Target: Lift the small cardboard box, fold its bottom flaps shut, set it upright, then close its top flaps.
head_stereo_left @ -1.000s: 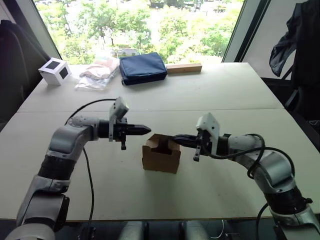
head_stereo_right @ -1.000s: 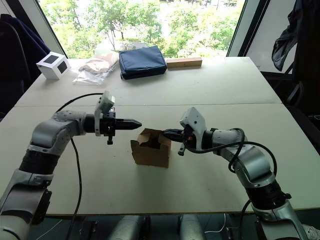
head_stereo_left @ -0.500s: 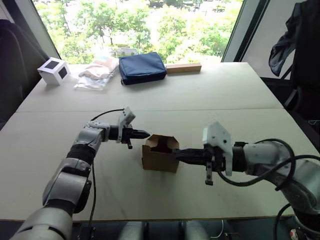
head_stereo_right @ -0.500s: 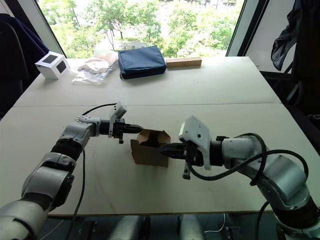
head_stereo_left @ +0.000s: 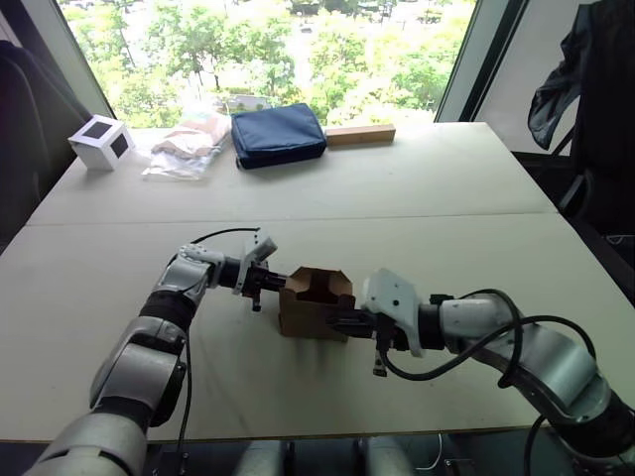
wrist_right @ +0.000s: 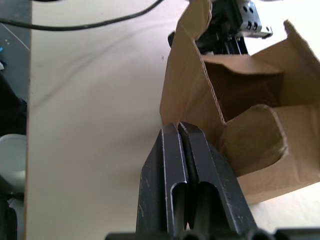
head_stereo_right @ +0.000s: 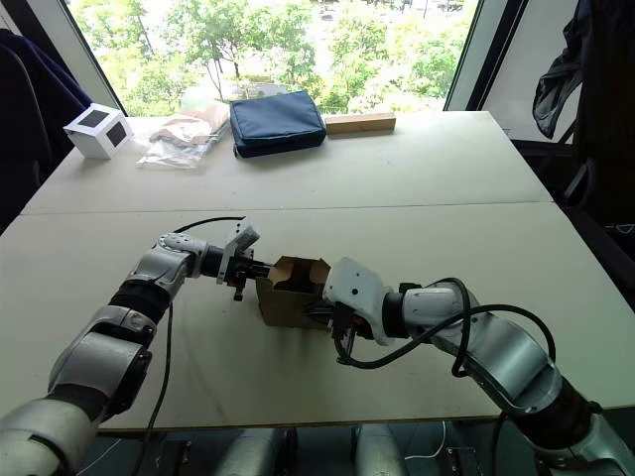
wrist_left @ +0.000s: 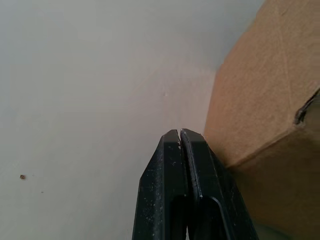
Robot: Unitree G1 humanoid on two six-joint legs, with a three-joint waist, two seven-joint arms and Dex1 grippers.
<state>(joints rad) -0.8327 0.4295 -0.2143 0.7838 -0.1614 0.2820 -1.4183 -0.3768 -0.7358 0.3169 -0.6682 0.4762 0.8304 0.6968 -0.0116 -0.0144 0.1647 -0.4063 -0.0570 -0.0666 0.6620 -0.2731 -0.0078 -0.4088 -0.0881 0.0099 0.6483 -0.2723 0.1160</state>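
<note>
The left gripper [head_stereo_left: 276,282] was at the left side wall of the small cardboard box [head_stereo_left: 316,302], its two black fingers [wrist_left: 186,165] pressed flat together with nothing between them, the tips touching or just short of the cardboard near a lower corner. The box stood upright on the pale table [head_stereo_left: 446,188], directly between the two grippers, with its open end facing up. The top flaps [wrist_right: 250,137] stood raised around the opening, one of them with a curved, notched edge folded partly inward. Through the opening the inside of the box was in shadow, so the state of the bottom flaps could not be told.

The right gripper [head_stereo_left: 337,320] was at the opposite, right side of the box, high against its near corner. Its fingers [wrist_right: 182,150] were likewise closed on each other, holding nothing, the tips touching the outer wall just under the rim.

Well beyond both grippers, along the far edge of the table, lay a white cube with black squares [head_stereo_left: 101,142], a clear plastic bag [head_stereo_left: 186,149], a dark blue pouch [head_stereo_left: 278,134] and a flat wooden block [head_stereo_left: 359,133], all well apart from the box.
</note>
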